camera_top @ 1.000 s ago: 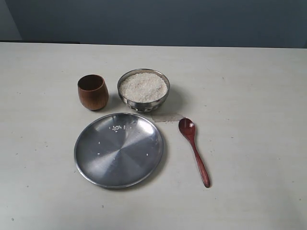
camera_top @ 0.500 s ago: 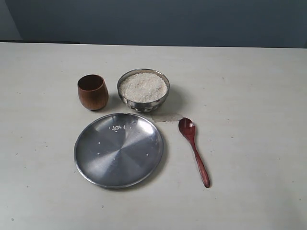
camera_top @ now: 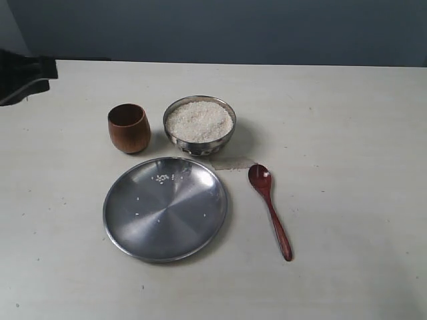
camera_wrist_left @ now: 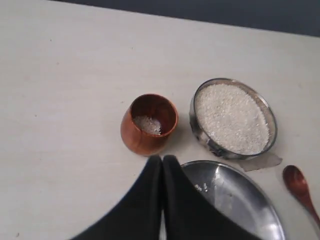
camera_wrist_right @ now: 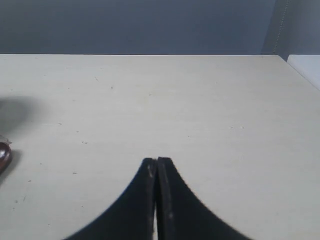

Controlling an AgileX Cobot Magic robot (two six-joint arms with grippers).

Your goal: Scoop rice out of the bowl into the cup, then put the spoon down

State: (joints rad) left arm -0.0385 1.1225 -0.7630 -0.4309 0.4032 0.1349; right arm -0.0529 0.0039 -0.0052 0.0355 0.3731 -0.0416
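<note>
- Bowl (camera_top: 199, 125): a steel container standing upright on the surface (camera_top: 347, 133), behind the plate (camera_top: 165, 208). It is filled nearly to the rim with rice (camera_top: 199, 121), and the fill is level.
- Cup (camera_top: 129, 128): a wooden container standing upright just to the left of the bowl, with a narrow gap between them. The left wrist view shows a thin layer of rice grains at its bottom.
- Plate: flat steel, lying in front of the cup and bowl. A few loose grains (camera_top: 162, 177) are scattered on it, mostly near its far rim.
- Spoon (camera_top: 269, 210): lies flat on the surface to the right of the plate and does not touch it. Its oval end points toward the bowl and its handle toward the near edge. Nothing grips it.
- Left end effector (camera_wrist_left: 162, 160): the fingers are pressed together with nothing between them. It is raised above the surface on the near side of the cup. In the exterior view only a dark part of the arm shows, at the far left edge.
- Right end effector (camera_wrist_right: 156, 162): the fingers are pressed together with nothing between them. It is over bare surface, with the spoon's oval end at the border of its view.
- Clearance: the surface's far edge meets a dark wall. Bare surface extends right of the spoon and behind the bowl.
</note>
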